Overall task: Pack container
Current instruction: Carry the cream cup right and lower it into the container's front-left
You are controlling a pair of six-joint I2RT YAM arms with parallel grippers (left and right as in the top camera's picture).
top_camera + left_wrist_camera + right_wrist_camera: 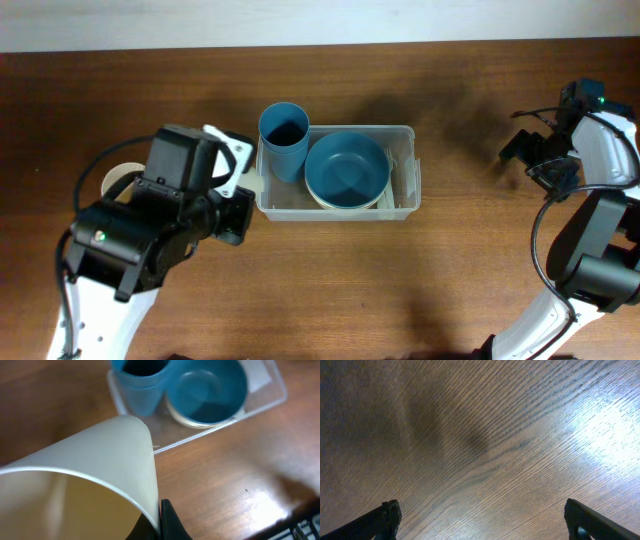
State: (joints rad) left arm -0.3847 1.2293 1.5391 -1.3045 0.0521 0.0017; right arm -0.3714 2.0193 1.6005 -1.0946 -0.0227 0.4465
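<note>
The clear plastic container (pixel 412 192) stands mid-table. It holds an upright blue cup (pixel 284 140) at its left and a blue bowl (pixel 346 168) nested in a cream bowl (pixel 189 420). My left gripper (pixel 162 519) is shut on the wall of a cream cup (pixel 100 465). It holds the cup just left of the container (pixel 280 396); another cream cup's rim shows beside the arm (pixel 117 180). My right gripper (pixel 532 160) is open and empty over bare wood at the far right (pixel 482 517).
A white strip lies inside the container at its right end (pixel 408 180). The wooden table's far edge runs along the top (pixel 320 42).
</note>
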